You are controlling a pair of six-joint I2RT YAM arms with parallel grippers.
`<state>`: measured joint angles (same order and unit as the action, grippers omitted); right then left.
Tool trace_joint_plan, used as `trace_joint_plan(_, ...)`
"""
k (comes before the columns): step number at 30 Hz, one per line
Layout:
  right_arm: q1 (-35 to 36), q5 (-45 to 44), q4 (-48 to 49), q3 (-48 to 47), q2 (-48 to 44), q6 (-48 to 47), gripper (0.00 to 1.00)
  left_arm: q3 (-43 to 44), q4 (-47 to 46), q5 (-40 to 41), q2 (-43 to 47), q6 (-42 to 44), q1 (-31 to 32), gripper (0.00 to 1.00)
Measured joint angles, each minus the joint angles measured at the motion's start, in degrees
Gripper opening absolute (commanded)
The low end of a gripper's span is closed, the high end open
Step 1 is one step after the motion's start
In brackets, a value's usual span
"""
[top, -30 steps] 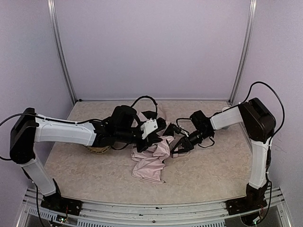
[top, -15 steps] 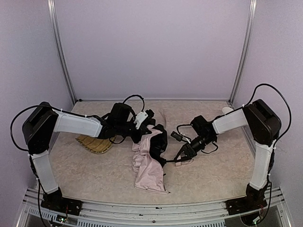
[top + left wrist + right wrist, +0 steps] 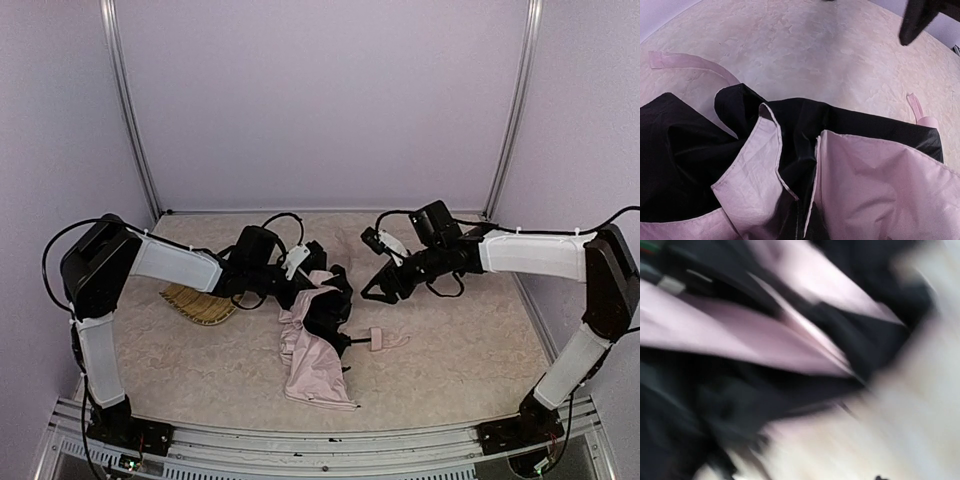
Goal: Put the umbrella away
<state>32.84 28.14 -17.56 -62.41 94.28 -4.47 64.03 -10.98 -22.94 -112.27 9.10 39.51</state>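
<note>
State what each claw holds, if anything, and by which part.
Left claw grips the umbrella by its bunched canopy at the far end. Right claw holds nothing and is apart from it.

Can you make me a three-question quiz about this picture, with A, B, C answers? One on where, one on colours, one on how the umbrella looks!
1. Where is the yellow tray?
A. left of the umbrella
B. right of it
C. on top of it

2. What colours is the umbrella?
A. green and white
B. pink and black
C. blue and red

3. How is the umbrella?
A. standing wide open
B. rolled up in the tray
C. lying crumpled on the table

Answers: 1 A, the tray sits out to the umbrella's left; 2 B, pink cloth with black inside; 3 C, it is a floppy heap.
</note>
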Motion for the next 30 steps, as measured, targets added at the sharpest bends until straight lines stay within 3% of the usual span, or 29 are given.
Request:
trace_joint_plan(3, 7.76, -1.81, 4.90, -0.11, -2.34, 1.14, 0.67, 0.00, -0.26, -0.59, 0.00, -0.48, -0.04, 0.00)
trace_joint_plan(8, 19.76, -3.58, 11.76, -1.79, -1.31, 4.04, 0.82, 0.00, -0.55, -0.61, 0.00, -1.44, -0.15, 0.00)
trace_joint_plan(19, 21.79, -8.39, 9.38, -8.59, 8.96, 10.84, 0.74, 0.00, -0.59, 0.87, -0.33, -2.86, -0.22, 0.00)
trace_joint_plan(21, 21.79, -9.75, 8.57, -8.72, 9.14, 11.72, 0.64, 0.00, -0.59, 1.03, -0.35, -3.08, -0.28, 0.00)
trace_joint_plan(26, 21.73, -11.61, 8.20, -8.81, 9.05, 13.90, 0.19, 0.00, -0.81, 1.36, -0.57, -3.37, -0.33, 0.02)
trace_joint_plan(28, 21.55, -11.02, 7.89, -8.83, 9.05, 14.93, 0.01, 0.00, -1.01, 1.40, -0.57, -3.52, -0.37, 0.10)
trace_joint_plan(30, 21.11, -9.90, 7.78, -8.85, 9.01, 15.78, 0.00, 0.00, -1.14, 1.44, -0.57, -3.61, -0.48, 0.28)
